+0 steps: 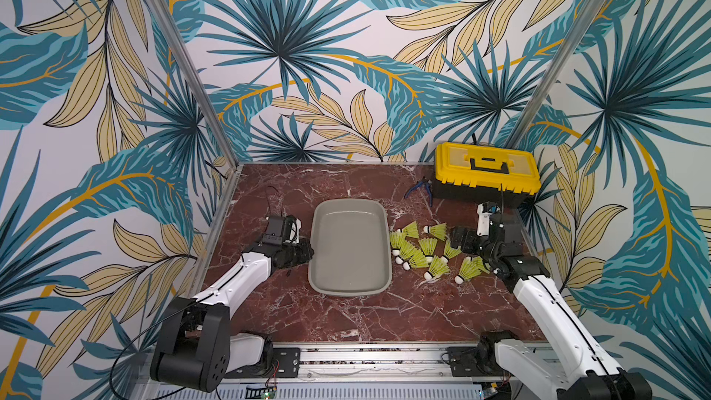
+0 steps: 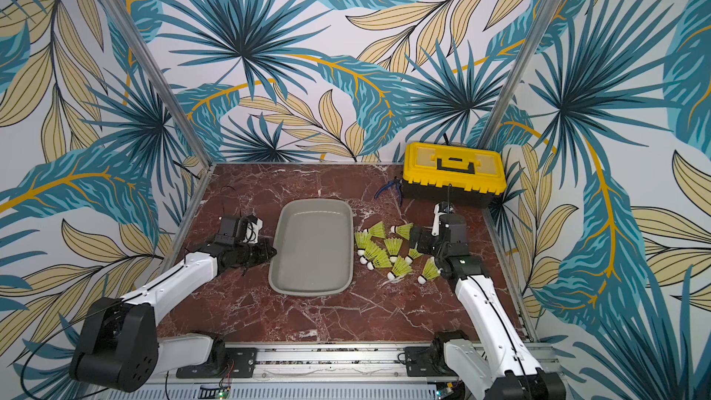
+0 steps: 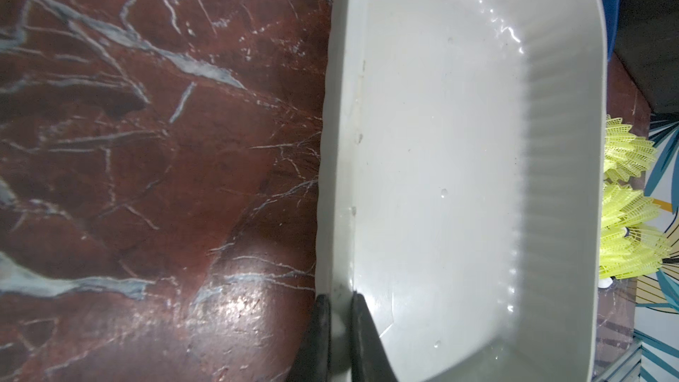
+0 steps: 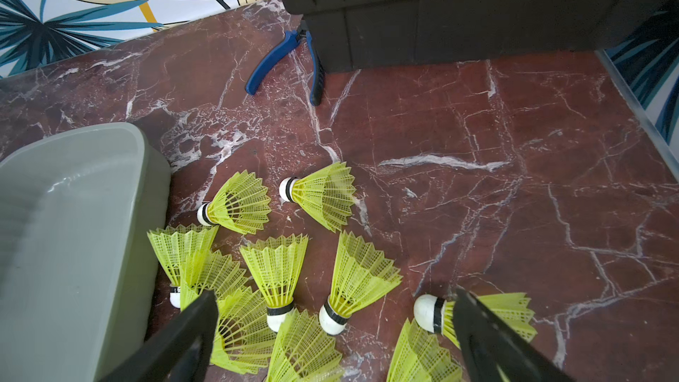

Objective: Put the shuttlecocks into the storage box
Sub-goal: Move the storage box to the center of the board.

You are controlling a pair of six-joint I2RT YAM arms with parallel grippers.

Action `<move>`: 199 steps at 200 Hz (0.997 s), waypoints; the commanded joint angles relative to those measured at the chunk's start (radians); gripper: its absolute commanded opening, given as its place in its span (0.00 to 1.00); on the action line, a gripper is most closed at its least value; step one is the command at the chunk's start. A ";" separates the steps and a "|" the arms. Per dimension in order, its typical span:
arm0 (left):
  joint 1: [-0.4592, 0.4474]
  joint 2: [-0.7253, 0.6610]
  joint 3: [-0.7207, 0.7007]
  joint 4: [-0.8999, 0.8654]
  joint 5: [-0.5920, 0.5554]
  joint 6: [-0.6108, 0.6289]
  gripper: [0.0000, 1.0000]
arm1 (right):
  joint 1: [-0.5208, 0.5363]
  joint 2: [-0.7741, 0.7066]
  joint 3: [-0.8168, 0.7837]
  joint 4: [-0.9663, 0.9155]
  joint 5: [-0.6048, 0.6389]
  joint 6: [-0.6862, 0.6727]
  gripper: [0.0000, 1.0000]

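My left gripper (image 3: 336, 303) is clamped on the left long rim of the box (image 1: 350, 248), one finger inside and one outside; only the left wrist view shows that. The box's long axis runs away from me, with bare table (image 1: 346, 321) before and beyond it. My right gripper (image 4: 332, 293) hangs wide open, holding nothing, over the shuttlecocks (image 1: 426, 245). They lie on the table just right of the box, tips pointing left or toward me. The toolbox (image 1: 486, 171) crowds the far right corner.

Leaf-print walls (image 1: 346, 51), red marble tabletop (image 1: 346, 321), aluminium corner posts (image 1: 182, 59)
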 commanded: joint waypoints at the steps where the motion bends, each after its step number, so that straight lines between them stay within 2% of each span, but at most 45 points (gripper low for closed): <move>1: -0.005 -0.021 -0.034 0.050 0.042 -0.043 0.11 | -0.002 -0.016 0.000 -0.032 -0.035 0.036 1.00; 19: -0.005 -0.024 -0.038 0.059 0.047 -0.053 0.17 | -0.002 -0.027 0.000 -0.059 -0.026 0.081 1.00; 39: -0.007 -0.032 -0.033 0.061 0.047 -0.047 0.30 | -0.001 -0.059 -0.013 -0.092 -0.029 0.147 0.98; 80: -0.005 -0.064 0.018 0.010 -0.010 -0.014 0.46 | 0.011 -0.141 -0.061 -0.139 -0.072 0.276 0.88; 147: -0.005 -0.111 0.073 -0.052 -0.077 0.034 0.47 | 0.089 -0.114 -0.081 -0.229 -0.074 0.346 0.63; 199: -0.005 -0.119 0.073 -0.067 -0.090 0.039 0.48 | 0.230 -0.051 -0.097 -0.240 0.001 0.424 0.59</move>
